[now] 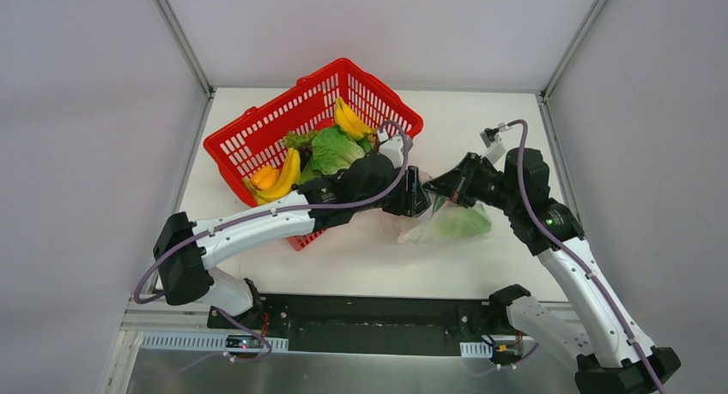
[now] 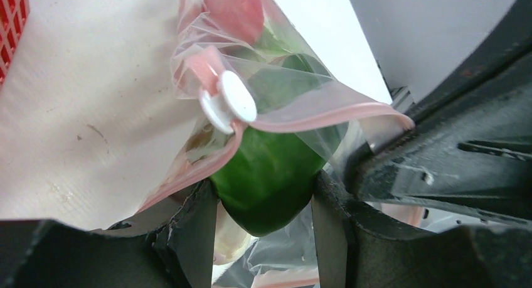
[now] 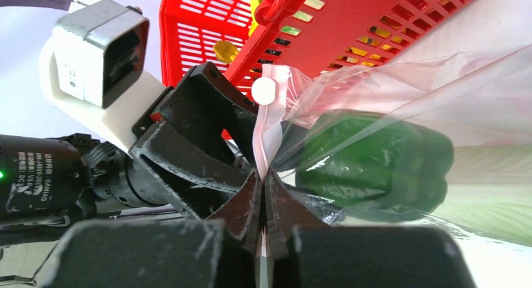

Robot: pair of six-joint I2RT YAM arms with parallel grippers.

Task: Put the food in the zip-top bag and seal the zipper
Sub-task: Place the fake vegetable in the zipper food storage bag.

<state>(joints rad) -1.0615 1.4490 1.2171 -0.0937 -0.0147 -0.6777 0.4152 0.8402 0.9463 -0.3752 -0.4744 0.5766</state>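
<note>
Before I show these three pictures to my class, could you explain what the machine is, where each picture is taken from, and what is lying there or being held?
The machine is two robot arms bolted at the near edge of a white table. The wide picture looks down from above and behind them; the other two come from cameras on the wrists, so each shows its own end effector close up.

On the table stands a red basket holding bananas and leafy greens. Beside it lies a clear zip-top bag with some food already inside.

The left end effector grips a green pepper and is pushing it through the bag's mouth, past the pink zipper and its white slider. The right end effector is shut on the bag's edge, holding it.
</note>
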